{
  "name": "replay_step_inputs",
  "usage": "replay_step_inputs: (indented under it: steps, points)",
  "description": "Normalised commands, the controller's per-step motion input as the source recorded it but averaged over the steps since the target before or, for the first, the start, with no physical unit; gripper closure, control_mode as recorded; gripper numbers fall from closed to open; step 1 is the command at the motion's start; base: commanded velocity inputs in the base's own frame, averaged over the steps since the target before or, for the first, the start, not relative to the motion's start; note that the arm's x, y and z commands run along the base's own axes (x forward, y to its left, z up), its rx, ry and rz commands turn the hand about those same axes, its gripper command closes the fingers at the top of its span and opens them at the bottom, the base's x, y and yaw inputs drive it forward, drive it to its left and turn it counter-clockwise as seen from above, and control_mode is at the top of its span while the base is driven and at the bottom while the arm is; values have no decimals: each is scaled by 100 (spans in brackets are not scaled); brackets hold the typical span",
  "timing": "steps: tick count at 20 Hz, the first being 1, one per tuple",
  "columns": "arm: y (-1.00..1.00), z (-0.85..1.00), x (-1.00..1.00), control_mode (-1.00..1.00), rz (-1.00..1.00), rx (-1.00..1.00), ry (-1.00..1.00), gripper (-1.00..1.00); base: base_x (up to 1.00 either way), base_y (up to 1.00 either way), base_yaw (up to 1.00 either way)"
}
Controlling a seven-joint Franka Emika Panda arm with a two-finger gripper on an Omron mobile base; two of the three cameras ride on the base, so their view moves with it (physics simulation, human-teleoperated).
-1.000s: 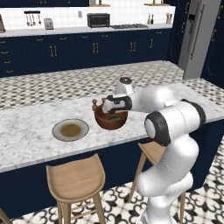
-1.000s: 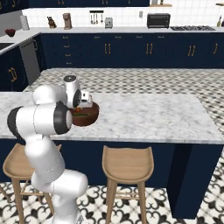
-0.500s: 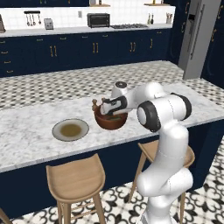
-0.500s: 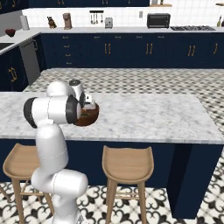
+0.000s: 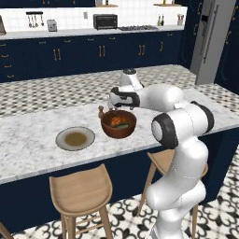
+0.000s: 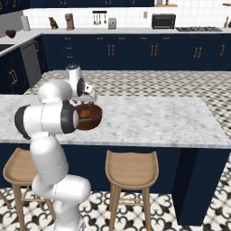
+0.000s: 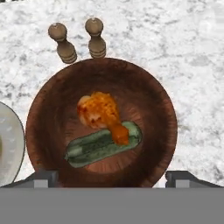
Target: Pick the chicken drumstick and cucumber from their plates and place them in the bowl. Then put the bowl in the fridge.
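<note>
The reddish-brown wooden bowl [image 7: 103, 127] stands on the marble island, also seen in the left base view [image 5: 118, 124] and the right base view [image 6: 88, 116]. Inside it the orange chicken drumstick [image 7: 101, 113] lies partly across the dark-green cucumber [image 7: 98, 145]. My gripper [image 7: 113, 178] hovers just above the bowl, open, with its fingertips [image 7: 43, 177] far apart over the bowl's near rim and nothing between them. From the base the gripper [image 5: 119, 103] shows over the bowl's far side. A beige-grey plate [image 5: 75, 138] with a brownish centre lies bare, left of the bowl. The grey fridge [image 5: 209, 41] stands at the far right.
Two wooden shakers [image 7: 78, 41] stand right behind the bowl. A pale plate edge [image 7: 8, 146] shows beside the bowl. Wooden stools [image 5: 81, 191] line the island's near side. Navy cabinets and a counter with a toaster oven [image 5: 105, 21] run along the back wall.
The jaws have gone from nearly shut to wide apart. The hand has lifted a little out of the bowl, and the arm's elbow has stayed roughly in place. The bowl has stayed put.
</note>
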Motion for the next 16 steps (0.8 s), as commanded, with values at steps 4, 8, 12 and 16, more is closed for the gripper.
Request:
replay_step_inputs:
  steps: [4, 8, 12, 16]
  points:
    - [-98, -23, -41, -100, -31, 8, 35, -100, 0, 0, 0]
    - [-45, -45, 14, -100, -19, 7, 10, -100, 0, 0, 0]
    - [0, -68, 20, -100, -4, 3, 0, -100, 0, 0, 0]
    - [0, -62, 12, -100, -3, 4, -1, -100, 0, 0, 0]
